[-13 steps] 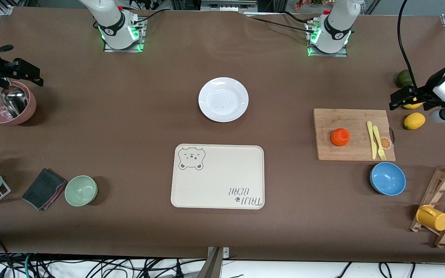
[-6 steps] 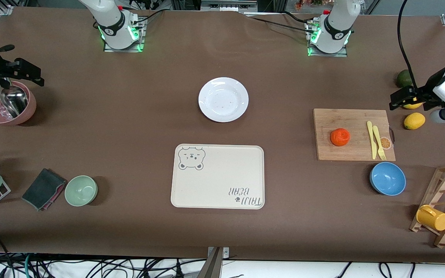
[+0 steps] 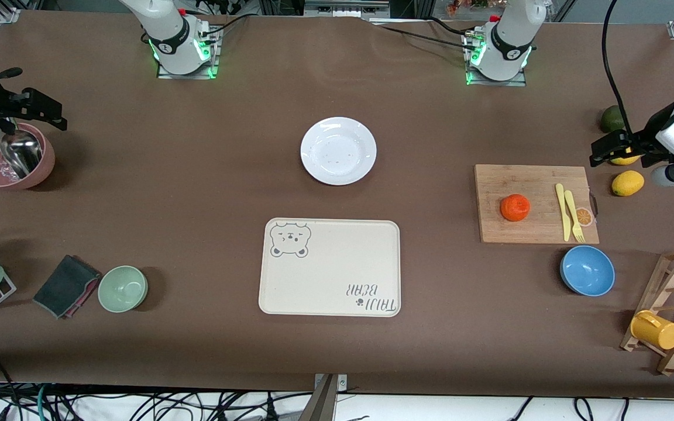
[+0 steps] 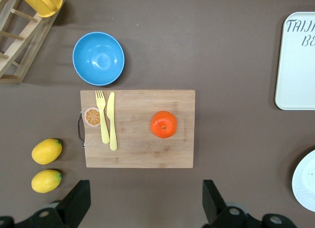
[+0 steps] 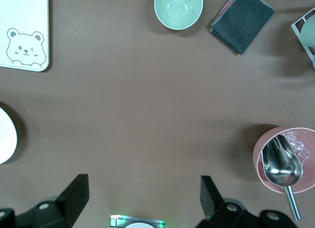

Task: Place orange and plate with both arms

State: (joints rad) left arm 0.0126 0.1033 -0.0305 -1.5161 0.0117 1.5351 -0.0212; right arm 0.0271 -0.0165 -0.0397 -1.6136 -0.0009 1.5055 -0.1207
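My left gripper [image 4: 142, 208] hangs with its fingers [image 4: 76, 203] spread wide and nothing between them, up in the air over the bare table just off the cutting board's [image 3: 536, 203] edge, toward my left arm's end. My right gripper [image 5: 142, 206] is spread just as wide and holds nothing, up over the table by the pink bowl [image 3: 12, 164] at my right arm's end. Neither touches anything.

One orange [image 3: 515, 207] sits on the cutting board, well apart from both grippers. One white plate [image 3: 338, 151] lies on the table midway between my two bases, farther from the front camera than the one bear-print tray [image 3: 330, 267].

Counting the rest: one yellow knife [image 3: 561, 210] and one yellow fork [image 3: 574, 216] side by side on the board; two lemons [image 4: 47, 165] near a single lime [image 3: 612, 118]; three bowls, blue [image 3: 587, 271], green [image 3: 123, 288] and the pink one, which holds a metal scoop [image 3: 20, 153]; one folded grey cloth [image 3: 66, 286]; one yellow mug [image 3: 656, 330] on a wooden rack [image 3: 673, 304].
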